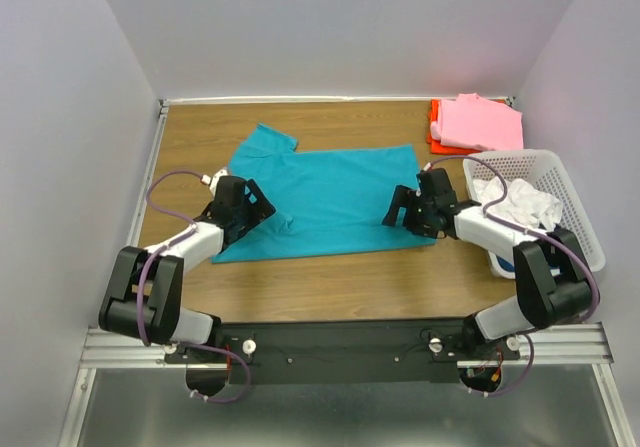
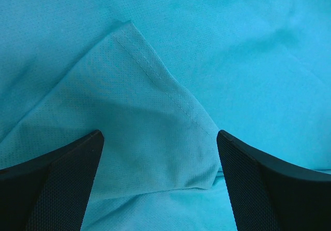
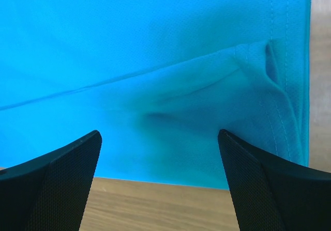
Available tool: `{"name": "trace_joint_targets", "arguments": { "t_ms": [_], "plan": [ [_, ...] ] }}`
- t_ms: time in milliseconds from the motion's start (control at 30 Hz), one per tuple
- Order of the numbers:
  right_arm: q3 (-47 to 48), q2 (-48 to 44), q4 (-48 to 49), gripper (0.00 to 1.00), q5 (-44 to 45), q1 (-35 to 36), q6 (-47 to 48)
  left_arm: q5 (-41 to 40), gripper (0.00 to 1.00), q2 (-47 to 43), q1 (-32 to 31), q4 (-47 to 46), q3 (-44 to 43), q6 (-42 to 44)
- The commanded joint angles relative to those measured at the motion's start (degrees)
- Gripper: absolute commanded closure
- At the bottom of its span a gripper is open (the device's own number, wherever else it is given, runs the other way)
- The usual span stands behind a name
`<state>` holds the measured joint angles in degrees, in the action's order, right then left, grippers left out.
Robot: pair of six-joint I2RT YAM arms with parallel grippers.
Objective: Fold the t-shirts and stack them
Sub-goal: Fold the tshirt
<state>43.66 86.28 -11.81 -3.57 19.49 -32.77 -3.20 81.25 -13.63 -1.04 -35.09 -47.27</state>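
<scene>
Wood surface (image 1: 330, 287) under both arms. Teal t-shirt (image 1: 330, 192) lies flat betw. the two pincers. Basket (image 1: 575, 207) just right of R pincer (image 3: 158, 135), pink t-shirt (image 1: 480, 122) beyond it. L pincer (image 2: 158, 135): fingers apart, folded sleeve (image 2: 150, 117) directly below. R pincer: fingers apart over teal hem.

Bright, even overhead light, soft shadows, all views sharp, no glare

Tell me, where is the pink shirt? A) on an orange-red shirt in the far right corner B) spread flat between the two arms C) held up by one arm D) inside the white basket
A: the pink shirt lies on the orange-red shirt in the far right corner, behind the basket.
</scene>
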Motion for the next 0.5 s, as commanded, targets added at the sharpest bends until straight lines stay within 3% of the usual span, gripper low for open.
{"name": "trace_joint_targets", "arguments": {
  "t_ms": [0,300,467],
  "plan": [
    [-5.5,-4.87,-1.81,0.0,3.13,0.64,-3.87,-1.28,0.02,-3.99,-0.43,5.96,5.55,-2.91],
    [-11.49,-15.35,-1.9,0.0,1.91,1.87,-5.81,-3.74,0.02,-17.96,-0.61,9.73,10.92,-4.68],
    [-9.39,-18.77,-2.07,0.0,0.77,1.96,-4.85,-4.53,0.02,-22.62,-0.61,12.46,8.03,-4.06]
  ]
}}
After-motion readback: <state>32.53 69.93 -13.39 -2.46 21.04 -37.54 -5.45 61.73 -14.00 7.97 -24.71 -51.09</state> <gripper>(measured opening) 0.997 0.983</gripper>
